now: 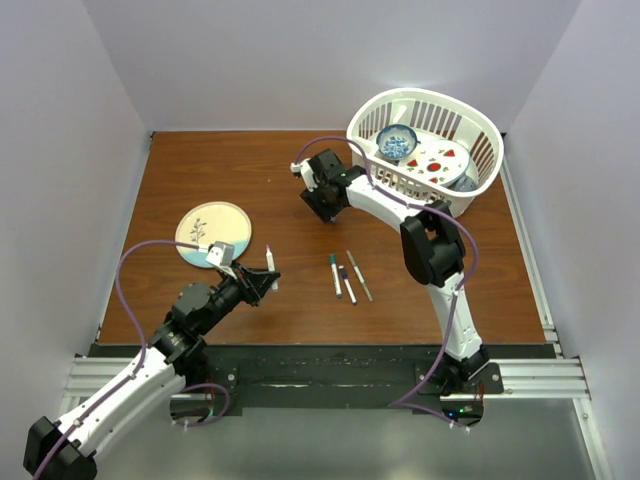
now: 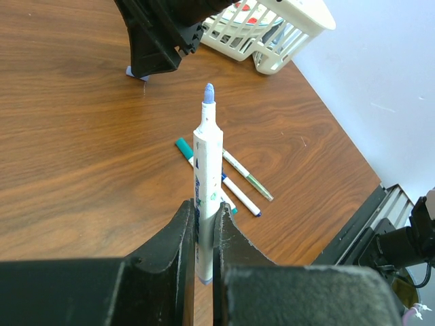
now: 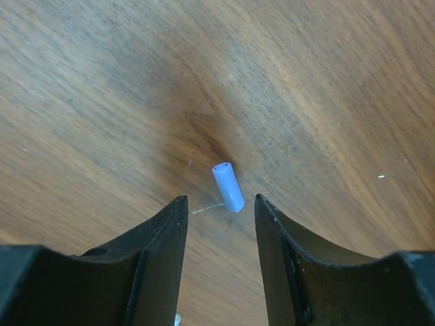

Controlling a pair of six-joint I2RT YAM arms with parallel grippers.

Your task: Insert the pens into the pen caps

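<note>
Left gripper [image 2: 202,227] is closed hard on a white pen [image 2: 207,146], gripping low on the barrel. The lavender tip sticks out well past the fingers, presumably so a cap can slide straight onto the free end. A patterned plate [image 1: 228,222] sits on the table [image 1: 270,170] just beside that arm and is not involved. Mid-table, three more pens [image 1: 347,280] lie side by side between the arms, waiting; can't tell whether their coloured ends are caps. Farther out, the right gripper [image 3: 219,201] hangs low over the wood, jaws parted and holding nothing, one finger on each side of a small light-blue cap [image 3: 228,187] but touching neither. The cap lies on its side, open mouth visible. Likely lined up to pinch it for mating with the held pen. A white basket [image 1: 486,150] of dishes sits in the far right corner, out of play.
</note>
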